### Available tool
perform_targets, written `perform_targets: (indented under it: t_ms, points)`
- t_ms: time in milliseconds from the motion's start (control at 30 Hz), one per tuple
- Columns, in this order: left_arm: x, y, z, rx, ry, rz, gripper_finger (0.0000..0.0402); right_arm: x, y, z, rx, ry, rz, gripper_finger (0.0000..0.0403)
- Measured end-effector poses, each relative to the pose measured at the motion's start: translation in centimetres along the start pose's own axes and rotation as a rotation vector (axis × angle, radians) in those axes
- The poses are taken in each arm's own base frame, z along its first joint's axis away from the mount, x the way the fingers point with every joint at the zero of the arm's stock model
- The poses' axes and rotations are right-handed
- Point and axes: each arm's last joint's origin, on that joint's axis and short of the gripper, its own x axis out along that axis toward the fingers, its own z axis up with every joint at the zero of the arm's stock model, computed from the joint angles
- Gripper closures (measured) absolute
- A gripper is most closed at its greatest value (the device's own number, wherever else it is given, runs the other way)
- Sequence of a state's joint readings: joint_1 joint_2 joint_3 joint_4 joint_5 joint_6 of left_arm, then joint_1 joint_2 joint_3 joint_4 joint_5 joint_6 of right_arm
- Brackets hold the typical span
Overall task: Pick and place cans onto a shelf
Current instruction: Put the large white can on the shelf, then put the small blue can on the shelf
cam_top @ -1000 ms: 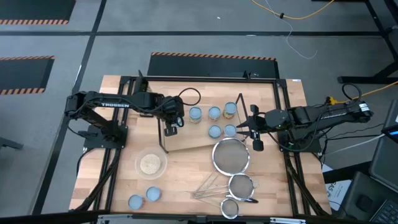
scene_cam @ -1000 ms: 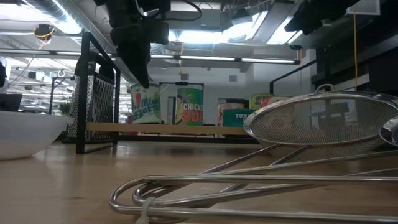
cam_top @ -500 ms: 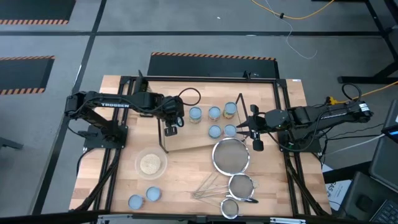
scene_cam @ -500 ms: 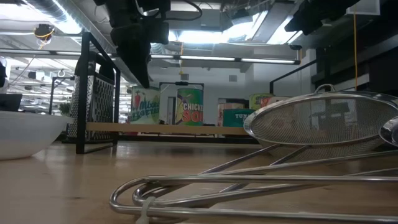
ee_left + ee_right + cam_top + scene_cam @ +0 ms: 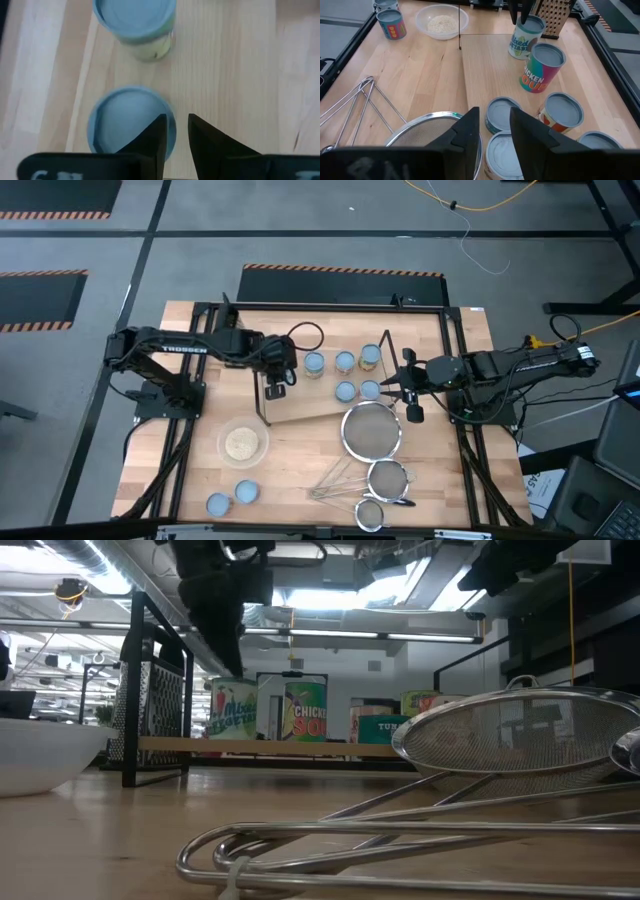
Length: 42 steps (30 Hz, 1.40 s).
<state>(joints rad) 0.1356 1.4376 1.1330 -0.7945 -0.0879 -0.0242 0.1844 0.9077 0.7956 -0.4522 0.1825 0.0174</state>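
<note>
1. The shelf [image 5: 300, 405] stands a little above the tabletop, with a black wire frame at each short end.
2. Six cans stand upright on the shelf. Three are in a row along its far edge [image 5: 345, 361], two sit nearer its right end [image 5: 369, 390], and one is at its left end under the left gripper.
3. The left gripper [image 5: 277, 383] hangs over the shelf's left end. In the low view it is above the green-labelled can [image 5: 232, 710], which rests on the board.
4. In the left wrist view its fingers [image 5: 152, 142] stand slightly apart, with only bare wood in the gap. That can's blue top [image 5: 127, 125] lies just beside one finger and is not between them.
5. The right gripper [image 5: 405, 388] waits just off the shelf's right end, fingers apart and holding nothing.
6. Two more cans [image 5: 232, 498] stand well apart from the shelf, beyond the bowl of grains [image 5: 243, 443] that sits near its front left corner.
7. The largest strainer [image 5: 371, 430] rests just beside the shelf's front right corner.
</note>
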Motion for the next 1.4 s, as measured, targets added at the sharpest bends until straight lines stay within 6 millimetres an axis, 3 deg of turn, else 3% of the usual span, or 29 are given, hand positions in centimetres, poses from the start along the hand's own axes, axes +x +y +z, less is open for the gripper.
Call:
perform_targets:
  t_ms: [233, 367, 533, 833, 967, 1100, 1400]
  points:
    - [-2.3, -0.2, 2.0, -0.017, -0.083, -0.002, 0.0327, 0.0, 0.0, 0.0, 0.0, 0.0, 0.0, 0.0289]
    - [-4.0, -1.8, 3.0, -0.096, -0.127, -0.081, 0.033, 0.0, 0.0, 0.0, 0.0, 0.0, 0.0, 0.0289]
    - [-5.7, -6.4, 2.9, -0.236, -0.114, -0.272, 0.0331, 0.0, 0.0, 0.0, 0.0, 0.0, 0.0, 0.0289]
    - [-7.5, -16.9, -0.9, -0.663, 0.089, -0.44, 0.0331, 0.0, 0.0, 0.0, 0.002, 0.0, 0.0, 0.0289]
    - [-6.8, -20.7, -2.9, -0.851, 0.219, -0.418, 0.0331, 0.0, 0.0, 0.0, 0.003, 0.001, 0.0, 0.0289]
    - [-5.3, -23.3, -4.4, -1.017, 0.362, -0.359, 0.0331, 0.0, 0.0, 0.0, 0.003, 0.002, 0.0, 0.0289]
    - [-1.7, -25.5, -5.4, -1.256, 0.552, -0.229, 0.0331, 0.0, 0.0, 0.0, 0.0, 0.003, 0.0, 0.0289]
